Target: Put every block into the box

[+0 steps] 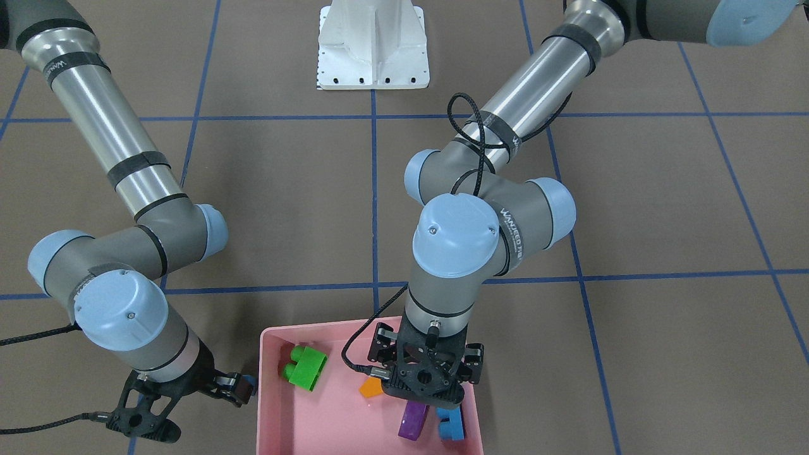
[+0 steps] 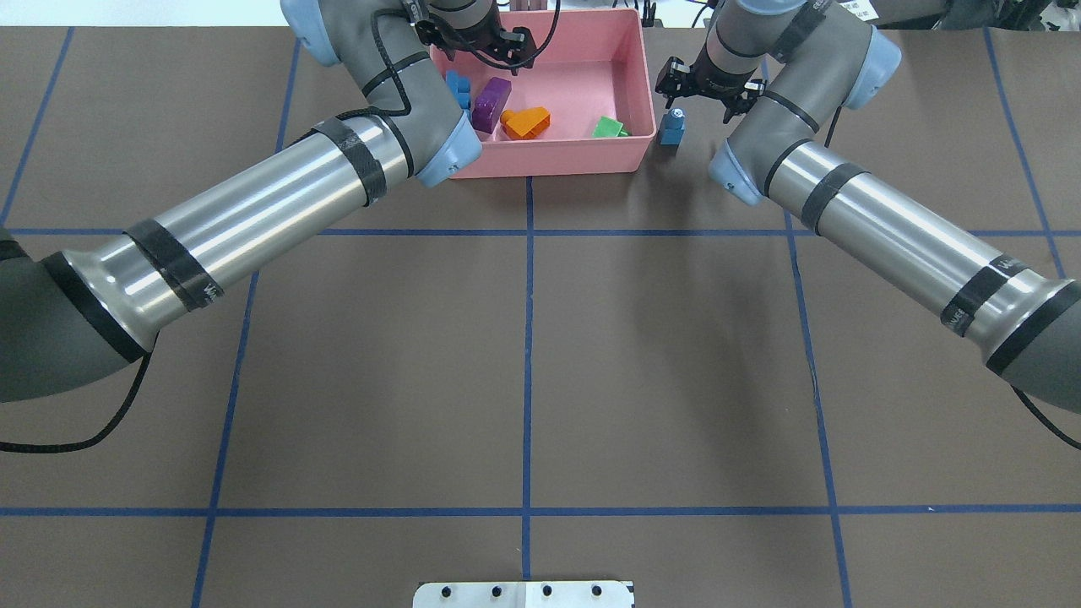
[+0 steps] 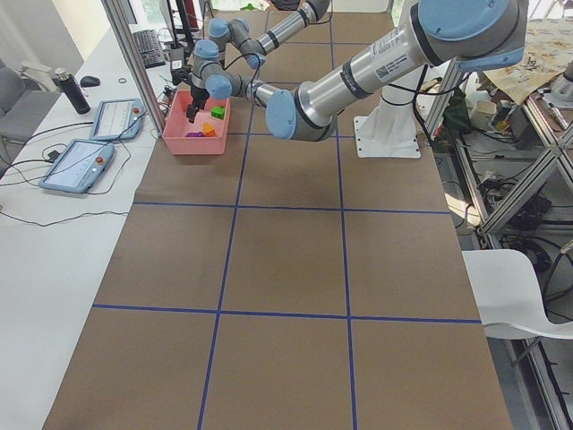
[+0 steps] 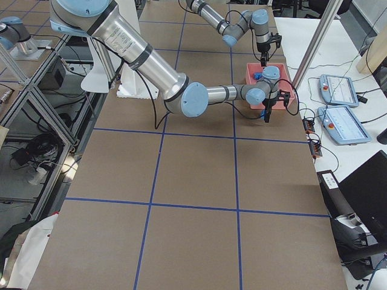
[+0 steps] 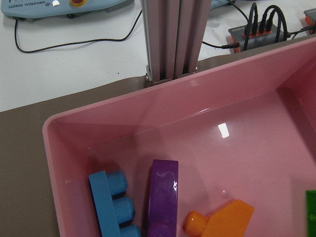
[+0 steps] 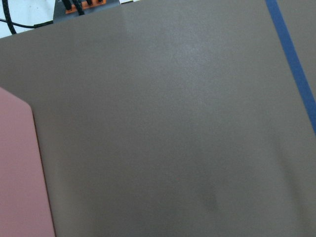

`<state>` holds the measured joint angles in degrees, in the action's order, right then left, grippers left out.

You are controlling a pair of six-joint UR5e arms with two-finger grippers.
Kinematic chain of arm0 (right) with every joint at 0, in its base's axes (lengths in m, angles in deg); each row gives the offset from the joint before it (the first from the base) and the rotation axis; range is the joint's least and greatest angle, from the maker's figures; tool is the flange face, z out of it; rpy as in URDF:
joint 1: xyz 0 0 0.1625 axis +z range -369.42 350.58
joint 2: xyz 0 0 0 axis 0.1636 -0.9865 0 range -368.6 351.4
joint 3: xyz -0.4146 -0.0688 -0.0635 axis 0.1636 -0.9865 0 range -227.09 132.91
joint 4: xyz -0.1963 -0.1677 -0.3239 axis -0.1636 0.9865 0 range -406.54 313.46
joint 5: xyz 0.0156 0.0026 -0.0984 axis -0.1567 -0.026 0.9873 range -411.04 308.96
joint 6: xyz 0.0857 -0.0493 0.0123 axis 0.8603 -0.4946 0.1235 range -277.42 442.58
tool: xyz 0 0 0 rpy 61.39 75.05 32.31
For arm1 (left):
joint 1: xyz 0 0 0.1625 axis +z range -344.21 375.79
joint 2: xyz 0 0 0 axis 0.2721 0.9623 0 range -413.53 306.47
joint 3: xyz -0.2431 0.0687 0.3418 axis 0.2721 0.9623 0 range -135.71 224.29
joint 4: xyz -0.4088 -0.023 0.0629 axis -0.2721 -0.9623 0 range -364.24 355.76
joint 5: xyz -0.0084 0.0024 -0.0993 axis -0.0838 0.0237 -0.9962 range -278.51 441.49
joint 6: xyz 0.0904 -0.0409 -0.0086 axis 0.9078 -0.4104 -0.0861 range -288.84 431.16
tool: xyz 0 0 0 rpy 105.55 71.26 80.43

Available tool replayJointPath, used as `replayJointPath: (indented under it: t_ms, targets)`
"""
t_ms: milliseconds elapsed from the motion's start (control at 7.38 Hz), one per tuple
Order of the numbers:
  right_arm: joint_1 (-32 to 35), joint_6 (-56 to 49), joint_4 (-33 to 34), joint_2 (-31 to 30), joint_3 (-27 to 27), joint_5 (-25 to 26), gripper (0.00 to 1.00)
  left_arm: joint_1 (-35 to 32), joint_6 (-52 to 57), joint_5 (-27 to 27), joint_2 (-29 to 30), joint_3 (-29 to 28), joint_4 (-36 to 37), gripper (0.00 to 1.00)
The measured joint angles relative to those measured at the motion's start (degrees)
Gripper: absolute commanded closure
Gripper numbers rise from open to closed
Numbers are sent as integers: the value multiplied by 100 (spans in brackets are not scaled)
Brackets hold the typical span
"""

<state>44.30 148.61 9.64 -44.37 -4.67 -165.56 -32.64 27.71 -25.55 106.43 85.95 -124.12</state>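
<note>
The pink box (image 2: 642,93) stands at the middle of the tabletop's (image 2: 524,355) far edge, the edge opposite to the robot's base. Four of the blocks lie inside it. The long blue block (image 2: 458,89) and the purple block (image 2: 491,103) are side by side near the wall on the robot's left. The orange block (image 2: 525,122) is just beside the purple one, and the green block (image 2: 608,128) is apart from them, near the opposite wall. The left gripper (image 1: 423,392) hangs over the blue and purple pair. Its fingers seem spread and hold nothing, because every block under it rests flat on the box floor. I judge that its part of the work is done. The tiny blue block (image 2: 673,127) is not yet inside: it is outside the box, just beside the wall on the robot's right, close to the same far edge. The right gripper (image 1: 231,387) is tilted toward this block, and one finger looks to touch it. The fingers are open, not clenched on it, and the right wrist view shows only bare tabletop and a strip of pink wall. Once the block is held, it needs only a short lift over the wall. The wall is so close that the fingers could bump it.
</note>
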Motion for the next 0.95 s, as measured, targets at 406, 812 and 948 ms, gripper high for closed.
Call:
replayJointPath:
  t_ms: [406, 812, 948]
  targets:
    - [-117, 2, 0, 117, -99, 123, 0, 0, 3, -1, 1, 0, 0, 1]
    - [-194, 13, -1, 244, -186, 154, 17, 0, 3, 0, 1, 13, 0, 1]
    - [-215, 12, -4, 251, -224, 171, 80, 0, 3, -1, 1, 20, 0, 1]
